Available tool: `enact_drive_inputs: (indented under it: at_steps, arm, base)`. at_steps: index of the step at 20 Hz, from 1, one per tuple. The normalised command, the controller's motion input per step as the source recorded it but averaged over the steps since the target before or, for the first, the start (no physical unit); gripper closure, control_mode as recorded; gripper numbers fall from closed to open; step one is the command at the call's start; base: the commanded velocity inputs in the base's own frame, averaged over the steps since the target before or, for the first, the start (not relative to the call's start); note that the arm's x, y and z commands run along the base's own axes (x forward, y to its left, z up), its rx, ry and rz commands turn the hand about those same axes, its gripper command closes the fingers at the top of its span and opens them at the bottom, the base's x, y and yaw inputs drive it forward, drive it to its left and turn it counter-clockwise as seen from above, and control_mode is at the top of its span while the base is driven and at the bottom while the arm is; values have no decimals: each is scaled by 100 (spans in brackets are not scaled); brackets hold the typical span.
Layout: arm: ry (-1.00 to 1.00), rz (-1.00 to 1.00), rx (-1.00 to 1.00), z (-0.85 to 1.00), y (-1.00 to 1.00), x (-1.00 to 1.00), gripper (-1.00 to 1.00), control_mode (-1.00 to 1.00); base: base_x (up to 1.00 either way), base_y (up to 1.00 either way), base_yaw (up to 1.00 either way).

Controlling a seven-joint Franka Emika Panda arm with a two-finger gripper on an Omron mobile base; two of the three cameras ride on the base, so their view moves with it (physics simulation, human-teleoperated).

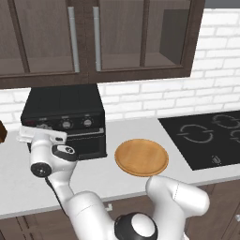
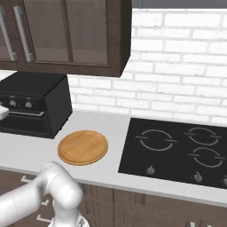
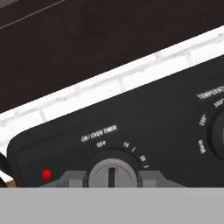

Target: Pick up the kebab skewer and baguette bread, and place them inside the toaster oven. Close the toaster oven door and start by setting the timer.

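The black toaster oven (image 1: 63,110) stands at the left on the counter, against the brick wall. Its door (image 1: 89,144) is up and closed. My gripper (image 3: 111,178) is at the left end of the control panel, shut on the timer knob (image 3: 111,171). One grey fingertip (image 3: 73,178) presses each side of the knob. The knob's slot stands upright under the ON / OVEN TIMER lettering, and a red light (image 3: 46,174) glows to its left. From the left base my white hand (image 1: 42,135) covers that knob. The kebab skewer and baguette bread are out of view.
A round wooden plate (image 1: 141,157) lies bare on the counter right of the oven. The black cooktop (image 1: 206,136) fills the counter's right side. Dark wall cabinets (image 1: 93,37) hang above the oven. The temperature knob (image 3: 218,135) is to the right of the timer.
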Motion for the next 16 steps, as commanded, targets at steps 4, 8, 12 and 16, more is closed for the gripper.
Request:
enact_drive_inputs:
  at_steps: [4, 8, 12, 16]
  arm:
    - [0, -5, 22, -1, 0, 0, 100, -100]
    - [0, -5, 21, 0, 0, 0, 100, -100]
    - [0, -5, 21, 0, 0, 0, 100, -100]
    - [0, -4, 21, 0, 0, 0, 100, -100]
  base:
    - [0, 0, 0]
    - [0, 0, 0]
    - [0, 0, 0]
    - [0, 0, 0]
